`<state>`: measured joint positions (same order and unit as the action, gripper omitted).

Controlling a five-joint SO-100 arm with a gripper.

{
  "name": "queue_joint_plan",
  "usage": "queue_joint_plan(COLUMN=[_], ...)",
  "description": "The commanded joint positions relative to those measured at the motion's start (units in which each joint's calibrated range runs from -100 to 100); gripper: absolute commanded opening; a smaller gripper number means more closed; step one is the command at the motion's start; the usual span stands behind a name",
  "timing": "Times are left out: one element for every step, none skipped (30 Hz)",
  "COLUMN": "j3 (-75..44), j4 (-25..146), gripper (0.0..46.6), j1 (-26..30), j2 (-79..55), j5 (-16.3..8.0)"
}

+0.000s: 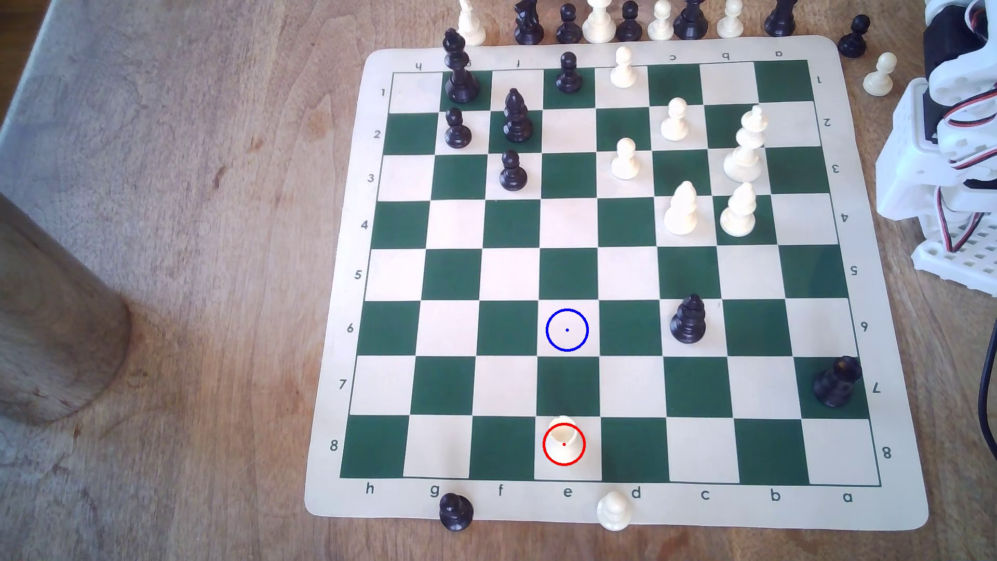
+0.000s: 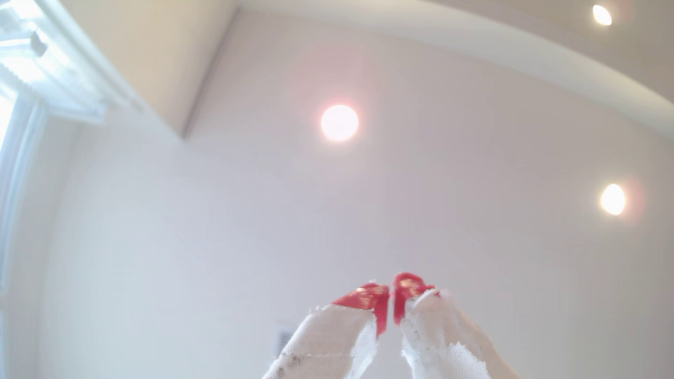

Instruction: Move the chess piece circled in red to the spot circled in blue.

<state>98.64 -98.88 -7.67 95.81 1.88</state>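
Down at the near edge of the chessboard [image 1: 885, 302], the chess piece [image 1: 564, 439] is a short cream-white pawn with a round top and round base, standing upright on the cream square of file e, rank 8, inside a red ring. Two ranks up the same file lies the spot [image 1: 567, 329], a bare cream square marked with a thin blue ring and centre dot. The dark green square between them is free of pieces. Nearest neighbours are a cream pawn [image 1: 614, 510] and a black pawn [image 1: 456, 511] on the board's border just off rank 8, and a black bishop [image 1: 688, 319] on rank 6, two files toward the exterior view's right. The white arm [image 1: 949, 145] sits folded on the wooden counter [image 1: 189, 269] at that view's right edge, well apart from the pawn. In the wrist view the jaws [image 2: 391, 300], cloth-wrapped with red tips, point at a ceiling with round lights [image 2: 339, 122]; they stand almost closed with only a thin slit between the tips, holding nothing.
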Motion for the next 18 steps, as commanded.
queue_joint_plan(j3=[1.3, 1.3, 1.3, 1.3, 1.3, 1.3, 1.3, 1.3, 1.3, 1.3, 1.3, 1.3, 1.3, 1.3, 1.3, 1.3, 1.3, 1.3], j4=[-0.8, -0.8, -0.8, -0.8, -0.8, -0.8, -0.8, -0.8, -0.8, -0.8, -0.8, -0.8, -0.8, -0.8, -0.8, -0.8, -0.8, -0.8], gripper=[0.2, 0.2, 0.2, 0.2, 0.2, 0.2, 0.2, 0.2, 0.2, 0.2, 0.2, 0.2, 0.9, 1.2, 1.3, 1.3, 0.8, 0.7], j1=[-0.3, -0.3, -0.3, -0.3, -0.3, -0.3, -0.3, -0.3, -0.3, -0.3, -0.3, -0.3, -0.4, -0.5, -0.5, -0.5, -0.4, -0.4], j2=[0.0, 0.0, 0.0, 0.0, 0.0, 0.0, 0.0, 0.0, 0.0, 0.0, 0.0, 0.0, 0.0, 0.0, 0.0, 0.0, 0.0, 0.0], j5=[0.1, 0.1, 0.1, 0.1, 0.1, 0.1, 0.1, 0.1, 0.1, 0.1, 0.1, 0.1, 0.1, 0.2, 0.2, 0.2, 0.2, 0.2])
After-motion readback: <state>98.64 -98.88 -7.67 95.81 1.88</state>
